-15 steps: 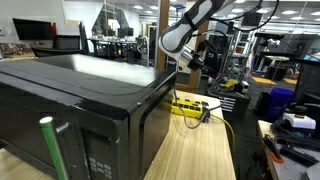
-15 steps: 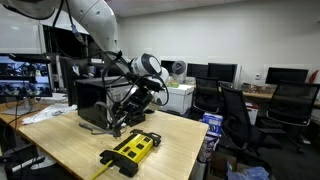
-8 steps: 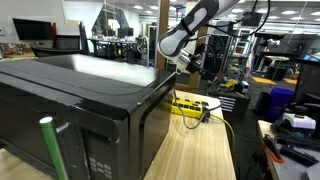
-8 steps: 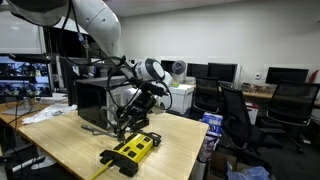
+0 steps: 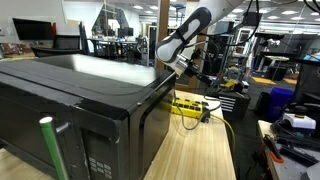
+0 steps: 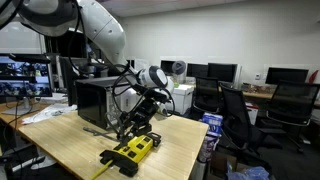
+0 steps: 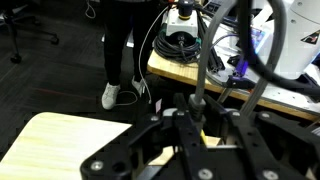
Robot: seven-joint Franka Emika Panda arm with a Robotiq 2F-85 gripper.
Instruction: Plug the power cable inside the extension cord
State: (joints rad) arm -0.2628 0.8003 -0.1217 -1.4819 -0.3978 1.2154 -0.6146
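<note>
Extension cord (image 6: 130,152) (image 5: 190,105): laid flat on the wooden table (image 6: 60,135), near its edge and beside the black appliance (image 5: 80,95).
Gripper (image 6: 134,126) (image 5: 181,70): held well above the strip's far end; they do not touch.
Fingers (image 7: 180,125): seen close together around a dark cable (image 7: 200,70) in the wrist view; whether it is gripped cannot be told.

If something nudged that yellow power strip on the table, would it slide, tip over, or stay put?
Probably slide rather than tip: the extension cord lies flat and low on the wooden table. It looks like rigid plastic, so likely stiff and light. Being long and narrow, an off-centre push would probably swivel it.
</note>
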